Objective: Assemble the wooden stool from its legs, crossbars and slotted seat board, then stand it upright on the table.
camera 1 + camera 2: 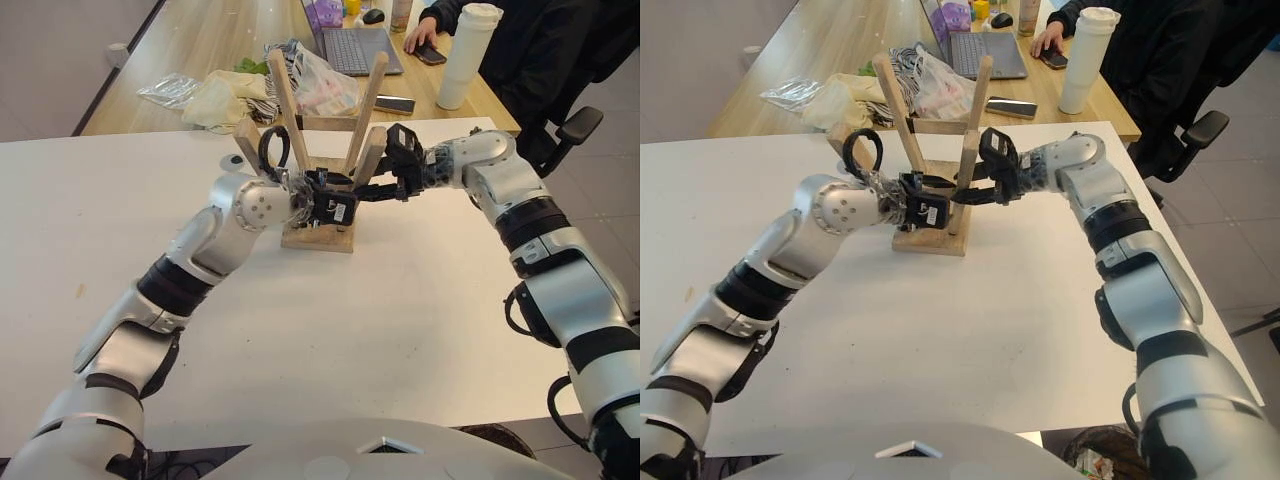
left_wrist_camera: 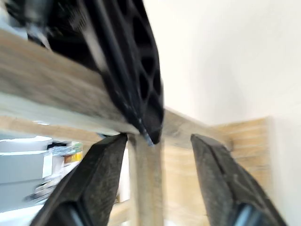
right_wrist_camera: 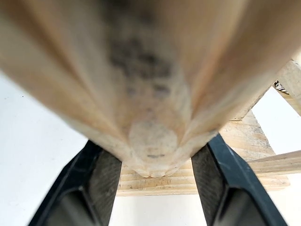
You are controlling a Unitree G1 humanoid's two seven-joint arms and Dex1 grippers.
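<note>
Stool (image 1: 327, 124) sits upside down at twelve o'clock on the table (image 1: 400, 330), board (image 1: 320, 240) flat, legs skyward. It looks like stiff, light wood with joints possibly loose (so take hold low on a leg, near the board). Right gripper (image 3: 154, 141), in from three o'clock, is clenched round a leg (image 3: 150, 84). Left gripper (image 2: 159, 137), from nine o'clock, is spread wide, straddling a crossbar without squeezing.

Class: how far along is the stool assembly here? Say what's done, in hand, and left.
Done: legs and a crossbar stand fitted on the seat board, which lies flat on the table, everything upside down. In hand: right gripper clamps one leg, left gripper open around a crossbar. Left, probably: press joints home, then flip it upright.
</note>
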